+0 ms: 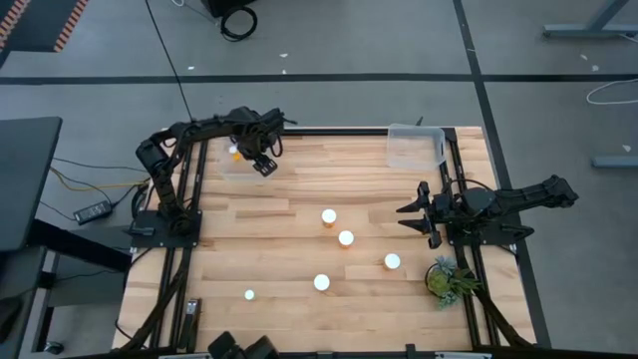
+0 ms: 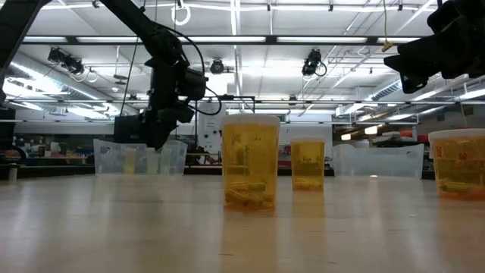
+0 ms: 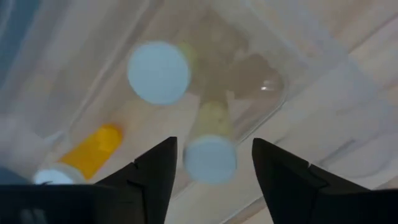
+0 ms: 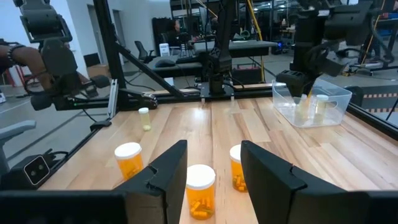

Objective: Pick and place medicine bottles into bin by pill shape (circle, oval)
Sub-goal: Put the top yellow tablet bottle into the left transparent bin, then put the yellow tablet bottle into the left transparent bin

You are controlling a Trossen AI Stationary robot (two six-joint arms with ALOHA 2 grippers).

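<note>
Five medicine bottles (image 1: pixel 329 216) stand on my bench (image 1: pixel 279 249), three more lie in the left bin (image 3: pixel 273 68). My left tool (image 1: pixel 265 166) hangs released over that bin; my right tool (image 1: pixel 417 215) waits partly open, empty. They look light, stiff and slippery, so I would grasp below the cap.

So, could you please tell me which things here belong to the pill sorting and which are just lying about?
Job:
- medicine bottles on the table
- left bin, bottles already inside
- right bin
- left gripper, open over the left bin

Lying about:
- green plant
- power brick on the floor
</note>
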